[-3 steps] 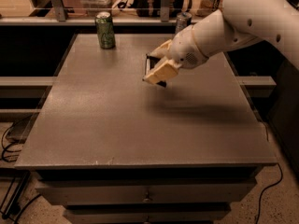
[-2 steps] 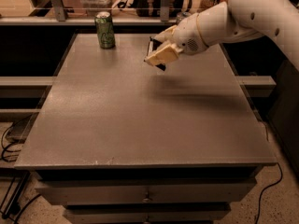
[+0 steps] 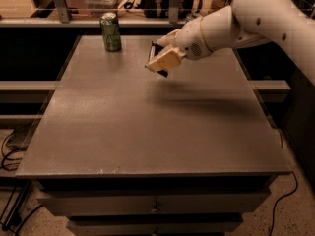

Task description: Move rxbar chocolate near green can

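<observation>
The green can (image 3: 110, 31) stands upright at the far left of the table (image 3: 147, 127), with a silver top and dark markings. My gripper (image 3: 158, 60) hangs above the far middle of the table, to the right of the can and a can's length or two away. It is shut on the rxbar chocolate (image 3: 153, 59), a thin dark bar held on edge between the fingers, with only its dark side and a pale end showing. The bar is off the table surface.
A silver can top (image 3: 193, 16) shows behind my arm at the far right of the table. A shelf with a rail and dark objects runs behind the table. Drawers sit below the front edge. Cables lie on the floor at left and right.
My gripper has carried the bar farther left and toward the back of the table, closer to the green can. The can has not moved.
</observation>
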Controlling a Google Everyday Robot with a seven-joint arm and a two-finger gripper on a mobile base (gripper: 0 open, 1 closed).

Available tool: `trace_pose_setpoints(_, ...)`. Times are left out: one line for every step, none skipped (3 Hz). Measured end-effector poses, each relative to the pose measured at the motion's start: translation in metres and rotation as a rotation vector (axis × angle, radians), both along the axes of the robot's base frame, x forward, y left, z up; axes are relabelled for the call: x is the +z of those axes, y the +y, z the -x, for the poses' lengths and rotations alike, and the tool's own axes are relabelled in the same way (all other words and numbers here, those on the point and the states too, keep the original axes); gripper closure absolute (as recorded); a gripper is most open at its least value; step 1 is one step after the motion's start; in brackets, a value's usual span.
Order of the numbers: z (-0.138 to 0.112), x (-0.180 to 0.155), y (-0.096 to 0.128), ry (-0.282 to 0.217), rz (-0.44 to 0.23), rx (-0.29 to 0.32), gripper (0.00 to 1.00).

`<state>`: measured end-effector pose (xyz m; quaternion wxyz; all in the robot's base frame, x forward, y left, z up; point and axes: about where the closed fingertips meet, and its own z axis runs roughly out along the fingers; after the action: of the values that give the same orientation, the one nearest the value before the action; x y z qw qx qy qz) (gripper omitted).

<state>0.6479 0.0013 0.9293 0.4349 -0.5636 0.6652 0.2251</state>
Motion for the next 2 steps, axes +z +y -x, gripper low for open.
trace_pose_setpoints(-0.018, -0.003, 0.029, -0.011, -0.056, -0.011, 1.0)
trace_pose_setpoints(-0.052, -0.012, 0.058, 0.003, -0.111, -0.044, 1.0)
